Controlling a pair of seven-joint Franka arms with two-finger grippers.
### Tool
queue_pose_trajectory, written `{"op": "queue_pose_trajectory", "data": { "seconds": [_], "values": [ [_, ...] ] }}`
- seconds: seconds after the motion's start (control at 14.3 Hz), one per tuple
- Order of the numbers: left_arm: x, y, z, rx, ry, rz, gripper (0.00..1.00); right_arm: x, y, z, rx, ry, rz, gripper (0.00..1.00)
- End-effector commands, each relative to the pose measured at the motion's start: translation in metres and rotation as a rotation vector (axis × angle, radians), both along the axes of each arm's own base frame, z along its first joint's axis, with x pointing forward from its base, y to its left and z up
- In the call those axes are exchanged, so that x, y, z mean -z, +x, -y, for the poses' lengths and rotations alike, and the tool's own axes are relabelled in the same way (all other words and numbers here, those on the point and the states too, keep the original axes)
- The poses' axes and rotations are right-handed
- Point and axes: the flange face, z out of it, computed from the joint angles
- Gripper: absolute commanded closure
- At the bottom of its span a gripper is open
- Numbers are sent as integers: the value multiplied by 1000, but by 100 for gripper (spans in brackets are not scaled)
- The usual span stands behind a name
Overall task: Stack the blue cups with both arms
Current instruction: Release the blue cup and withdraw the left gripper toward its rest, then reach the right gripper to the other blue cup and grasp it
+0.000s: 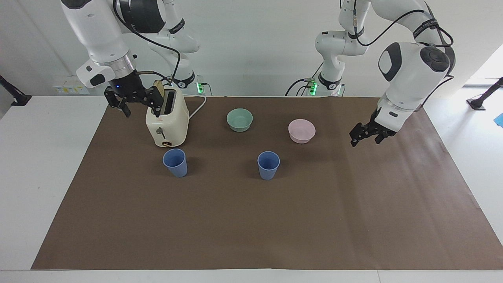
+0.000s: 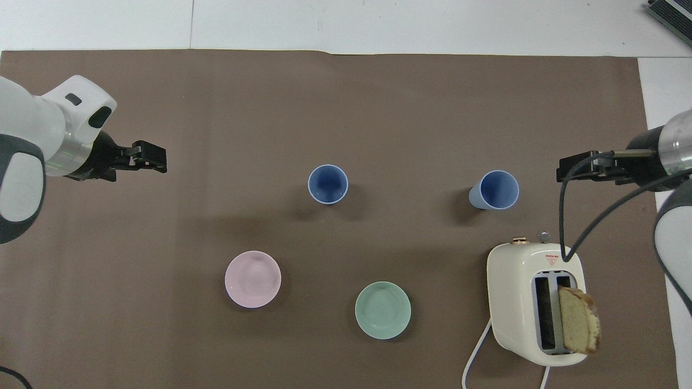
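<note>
Two blue cups stand upright and apart on the brown mat. One blue cup (image 1: 268, 165) (image 2: 328, 184) is at the mat's middle. The other blue cup (image 1: 175, 162) (image 2: 494, 189) is toward the right arm's end, just farther from the robots than the toaster. My left gripper (image 1: 365, 140) (image 2: 157, 160) is open and empty, raised over bare mat toward the left arm's end, well away from both cups. My right gripper (image 1: 142, 111) (image 2: 565, 173) is open and empty, up in the air beside the toaster's top, near the second cup.
A cream toaster (image 1: 167, 122) (image 2: 532, 302) with a bread slice (image 2: 578, 321) in one slot stands at the right arm's end, its cable trailing toward the robots. A pale green bowl (image 1: 239, 119) (image 2: 383, 310) and a pink bowl (image 1: 301, 130) (image 2: 253, 279) sit nearer the robots than the cups.
</note>
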Motion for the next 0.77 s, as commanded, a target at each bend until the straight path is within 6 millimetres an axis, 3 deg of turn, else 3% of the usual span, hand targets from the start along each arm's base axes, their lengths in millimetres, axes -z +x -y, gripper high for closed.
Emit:
{"op": "queue_pose_trajectory", "data": {
  "seconds": [0.0,0.35,0.7],
  "values": [
    [-3,-10,-15,126,4,-16,0,45,-8,16,8,22,-46,0],
    [-49,-25,-15,191,96,8,0,143,0,20,31,23,-65,0],
    [-108,-37,-23,203,101,7,0,200,25,19,34,31,-45,0]
  ]
}}
